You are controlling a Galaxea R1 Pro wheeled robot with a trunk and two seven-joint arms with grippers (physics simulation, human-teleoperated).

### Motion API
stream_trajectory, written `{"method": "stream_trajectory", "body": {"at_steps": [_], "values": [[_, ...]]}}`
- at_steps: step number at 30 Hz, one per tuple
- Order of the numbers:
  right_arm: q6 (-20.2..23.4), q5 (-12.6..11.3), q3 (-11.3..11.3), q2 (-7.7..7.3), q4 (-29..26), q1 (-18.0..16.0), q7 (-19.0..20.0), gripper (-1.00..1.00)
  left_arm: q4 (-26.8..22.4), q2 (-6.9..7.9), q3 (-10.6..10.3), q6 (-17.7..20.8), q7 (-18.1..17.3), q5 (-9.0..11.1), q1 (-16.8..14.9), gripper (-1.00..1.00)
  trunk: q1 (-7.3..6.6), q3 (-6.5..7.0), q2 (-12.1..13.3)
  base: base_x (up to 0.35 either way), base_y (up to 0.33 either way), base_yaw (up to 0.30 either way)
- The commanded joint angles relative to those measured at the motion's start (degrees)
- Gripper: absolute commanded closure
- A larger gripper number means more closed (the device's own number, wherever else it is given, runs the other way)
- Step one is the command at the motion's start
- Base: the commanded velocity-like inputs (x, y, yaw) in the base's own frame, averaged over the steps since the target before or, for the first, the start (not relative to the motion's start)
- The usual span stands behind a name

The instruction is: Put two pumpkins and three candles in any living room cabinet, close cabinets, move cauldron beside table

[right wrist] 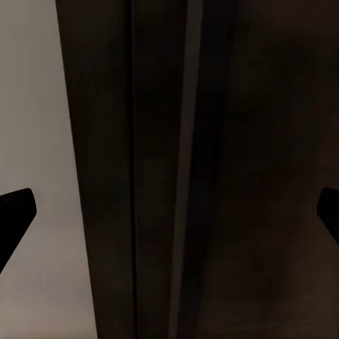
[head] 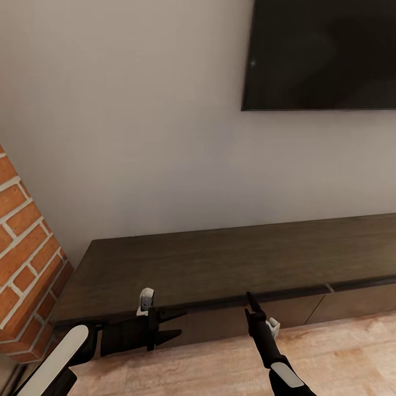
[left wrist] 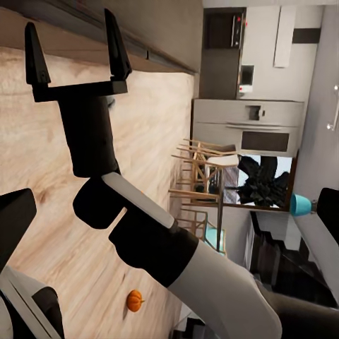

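The long dark-brown cabinet point(head: 231, 264) runs along the off-white wall, and its drawer fronts point(head: 220, 324) sit flush and shut. My right gripper point(head: 252, 303) is open and points at the cabinet's front top edge, which looms dark and close between its spread fingers point(right wrist: 15, 212). From the left wrist, the right gripper point(left wrist: 76, 53) has its jaws apart and empty, just short of the cabinet. My left gripper point(head: 177, 324) is open and empty, low in front of the cabinet's left end. One orange pumpkin point(left wrist: 135, 300) lies on the plank floor behind me. The candles are out of view.
A red-brick fireplace point(head: 22, 258) juts out at the cabinet's left end. A black TV point(head: 324, 55) hangs on the wall above the right part. Light wood floor point(head: 209, 368) lies below. Far off stand wooden chairs point(left wrist: 201, 169) and kitchen units point(left wrist: 247, 120).
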Motion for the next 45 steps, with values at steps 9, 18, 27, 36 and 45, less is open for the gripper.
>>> {"method": "stream_trajectory", "body": {"at_steps": [9, 18, 27, 36, 45], "values": [[0.4, -0.1, -0.2, -0.04, 0.0, -0.1, 0.2, -1.0, 0.0, 0.11, 0.0, 0.1, 0.1, 0.2, 0.0, -1.0, -0.01, -0.05, 0.0, 0.0, 0.0, 0.0], [0.4, -0.1, -0.2, -0.11, 0.0, 0.0, 0.2, -1.0, 0.0, 0.13, 0.0, 0.1, 0.1, 0.2, 0.0, -1.0, -0.01, -0.05, 0.0, 0.0, 0.0, 0.0], [0.4, -0.1, -0.2, -0.11, 0.0, 0.0, 0.2, -1.0, 0.0, 0.21, 0.1, 0.1, 0.1, 0.3, -0.1, -1.0, -0.01, -0.05, 0.0, 0.0, 0.0, 0.0], [0.4, -0.1, -0.2, -0.11, 0.0, 0.0, 0.2, -1.0, 0.0, 0.22, 0.1, 0.1, 0.1, 0.3, 0.0, -1.0, -0.01, -0.05, 0.0, 0.0, 0.0, 0.0], [0.4, -0.1, -0.2, -0.08, 0.0, 0.0, 0.2, -1.0, 0.0, 0.22, 0.2, 0.1, 0.1, 0.3, 0.0, -1.0, 0.04, -0.49, 0.0, 0.0, 0.0, 0.0]]}}
